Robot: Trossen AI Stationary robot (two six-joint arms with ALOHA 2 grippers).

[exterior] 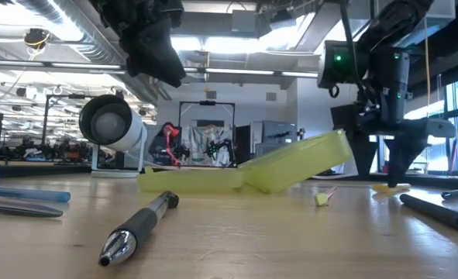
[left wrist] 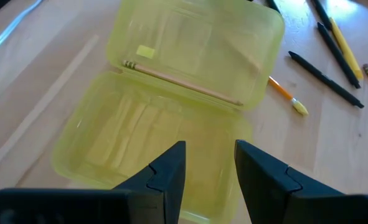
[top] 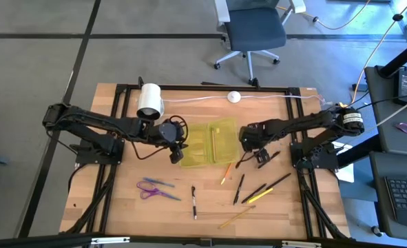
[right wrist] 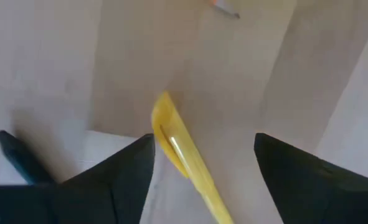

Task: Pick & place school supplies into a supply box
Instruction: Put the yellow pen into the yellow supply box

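Nearest the front edge of the worktop, the loose supplies lie scattered and waiting. There is a black pen, purple-and-blue scissors off to the left, a yellow pencil, and several dark pens towards the right. A short orange pencil lies just beside the box's near corner.

Behind these, at mid-worktop, sits the supply box. It is open, with one half tilted up off the wood in the low view so both halves can take items. One wooden pencil already lies inside, along the hinge.

The left tool hovers over the box's left half. Its fingers are a little apart and grip nothing, which suits a drop-off spot rather than a pick.

The right tool hangs low, just right of the box, with its fingers spread wide. They straddle a yellow pen or marker lying on the wood. It is blurred, so the exact kind is unclear. The fingers stand either side of it but have not closed, so I judge this to be the lining-up before a pinch. The item lies slanted between them, so closing could roll it aside.

Farthest back stand a white cylindrical lamp and a small white puck on its cable.
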